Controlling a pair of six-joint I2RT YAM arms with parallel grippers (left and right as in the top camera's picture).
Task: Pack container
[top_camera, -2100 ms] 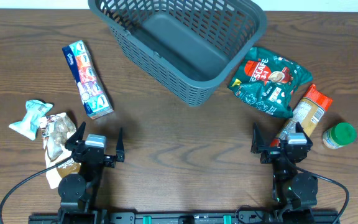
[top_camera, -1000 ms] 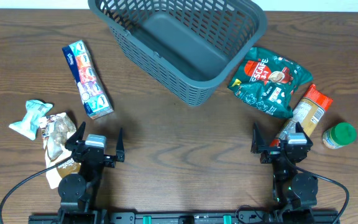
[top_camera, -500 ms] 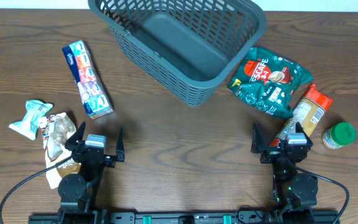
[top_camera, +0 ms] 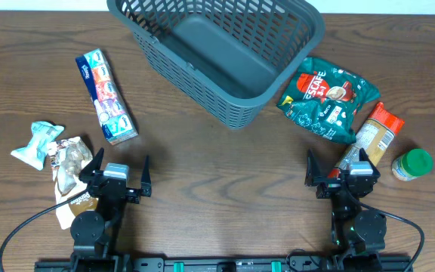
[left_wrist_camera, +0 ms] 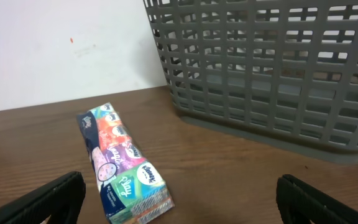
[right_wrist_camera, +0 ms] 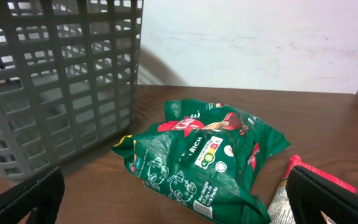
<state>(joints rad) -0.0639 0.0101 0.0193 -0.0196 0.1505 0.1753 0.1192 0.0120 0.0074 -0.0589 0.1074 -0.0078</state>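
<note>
The container, a large dark grey lattice basket (top_camera: pixel 217 49), stands empty at the back middle of the table; it also shows in the left wrist view (left_wrist_camera: pixel 266 68) and the right wrist view (right_wrist_camera: pixel 55 81). My left gripper (top_camera: pixel 116 175) is open and empty near the front left, its fingertips (left_wrist_camera: pixel 179 199) wide apart in front of a colourful tissue pack (left_wrist_camera: pixel 123 168), also seen from overhead (top_camera: pixel 106 97). My right gripper (top_camera: pixel 340 172) is open and empty at the front right (right_wrist_camera: pixel 179 199), facing a green coffee bag (right_wrist_camera: pixel 204 158), also seen from overhead (top_camera: pixel 327 98).
A pale crumpled packet (top_camera: pixel 38 143) and a clear snack bag (top_camera: pixel 70 162) lie at the left. A red-topped pouch (top_camera: pixel 372 134) and a small green-lidded jar (top_camera: pixel 411 165) lie at the right, beside the right gripper. A white wall stands behind the table.
</note>
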